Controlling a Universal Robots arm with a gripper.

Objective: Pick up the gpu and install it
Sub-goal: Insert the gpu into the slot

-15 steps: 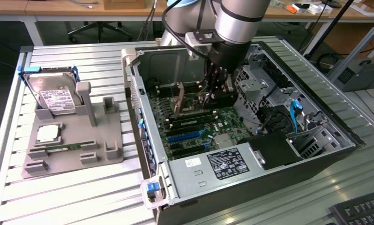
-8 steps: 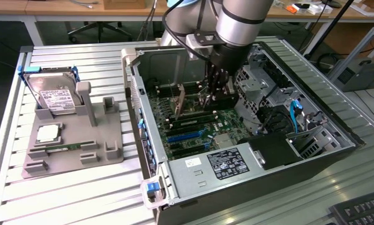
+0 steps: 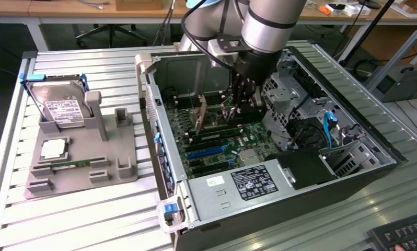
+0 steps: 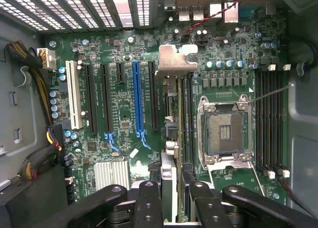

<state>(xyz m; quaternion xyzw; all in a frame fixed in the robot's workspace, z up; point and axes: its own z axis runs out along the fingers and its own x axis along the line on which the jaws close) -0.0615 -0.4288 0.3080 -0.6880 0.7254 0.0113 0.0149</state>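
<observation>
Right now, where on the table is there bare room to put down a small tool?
The slatted table is free in front of the grey parts holder, beside the computer case. Another free strip lies behind the hard drive. Inside the case it is crowded: the end effector holds the gpu over the slots.

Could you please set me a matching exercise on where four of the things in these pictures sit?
Things:
1. gpu
2. hard drive
3. processor socket
4. keyboard

Places:
A. upright on the grey holder, outside the computer case
B. at the exterior view's lower right corner
C. gripped edge-on in the tool, over the motherboard
D. on the motherboard, empty, beside the memory slots

Pairs: 1-C, 2-A, 3-D, 4-B
</observation>
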